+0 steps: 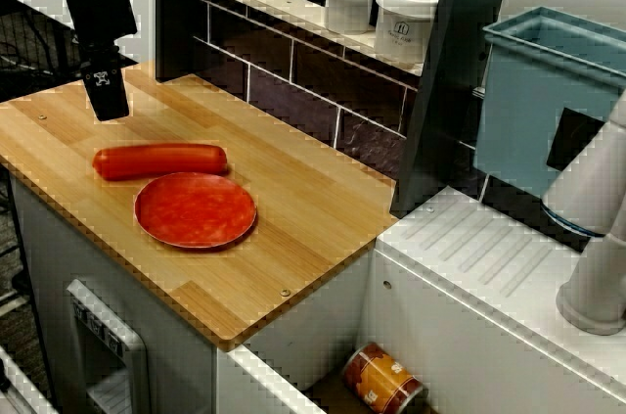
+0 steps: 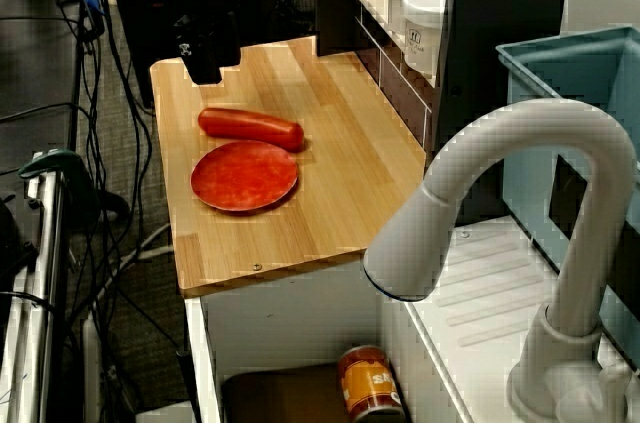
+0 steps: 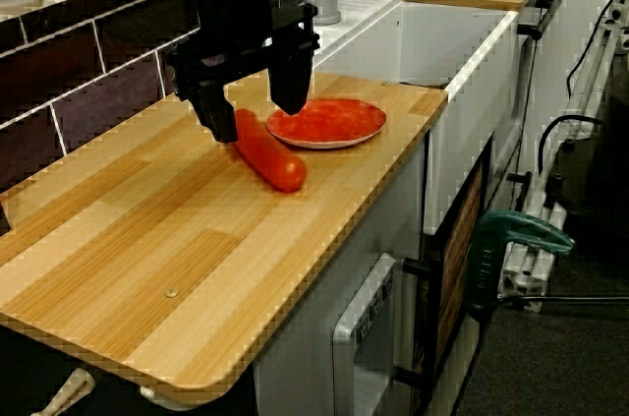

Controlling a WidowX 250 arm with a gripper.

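End effector (image 3: 254,119) open, empty, hovering abv table (image 1: 293,218) nr sausage (image 1: 159,160); red plate (image 1: 195,209) just beside sausage, opp. side.

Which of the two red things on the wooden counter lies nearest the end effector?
The red sausage, the long one; the round red plate lies beyond it, farther from the open end effector.

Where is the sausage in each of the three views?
View facing the shelf: sausage left of centre, just above the plate.
View over the tap: sausage upper left of centre, just above the plate.
View along the counter: sausage near centre, left of the plate.
Shared landmark: the plate.
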